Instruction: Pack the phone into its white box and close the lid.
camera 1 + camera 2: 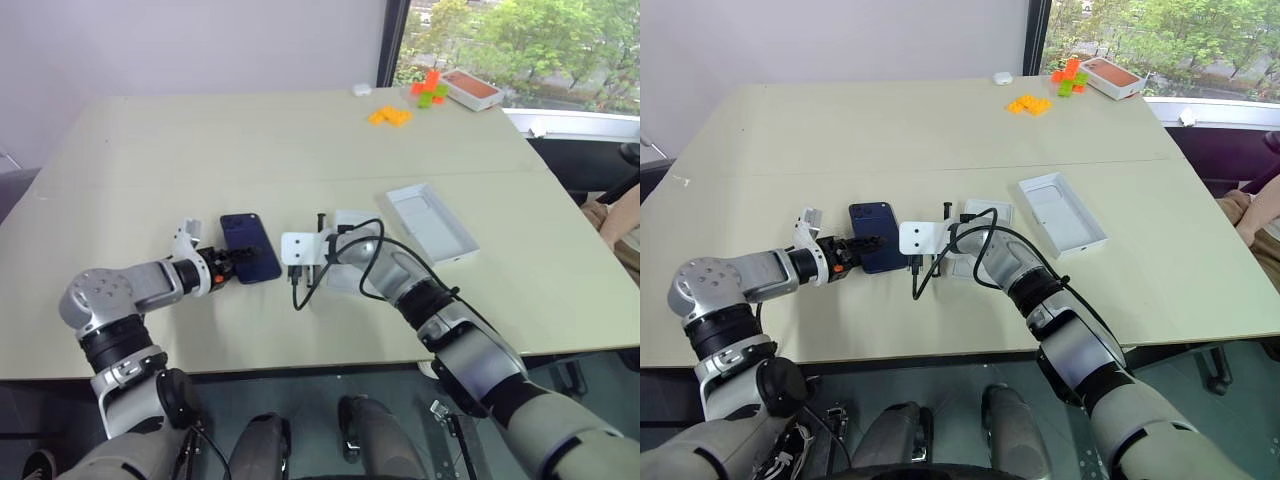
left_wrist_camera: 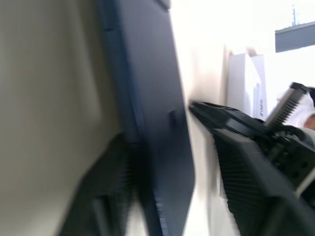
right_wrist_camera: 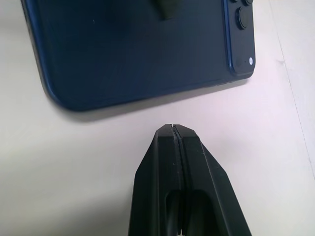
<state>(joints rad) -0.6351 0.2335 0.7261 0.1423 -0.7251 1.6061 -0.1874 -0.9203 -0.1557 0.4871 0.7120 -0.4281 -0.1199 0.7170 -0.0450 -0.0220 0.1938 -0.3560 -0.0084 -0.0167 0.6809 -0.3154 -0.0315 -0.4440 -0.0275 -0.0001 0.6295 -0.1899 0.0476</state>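
- Phone (image 1: 250,247): one, dark navy, lying flat on the pale surface (image 1: 200,150) with its camera cluster at a far corner. Judged stiff, thin, glossy and slippery, scratch-prone; best taken across its long edges.
- Left gripper (image 1: 226,262): at the phone's left long edge, fingers (image 2: 246,162) partly open, straddling the edge, one above and one below; a firm grip cannot be confirmed.
- Right gripper (image 3: 173,129): fingers pressed shut, empty, tip resting just beside the phone's long side.
- White box (image 1: 345,262): one, mostly hidden behind the right wrist, just beside the phone.
- Lid (image 1: 432,222): one, hollow side up, further right.
- Orange-red flat box (image 1: 472,89): one, far corner.
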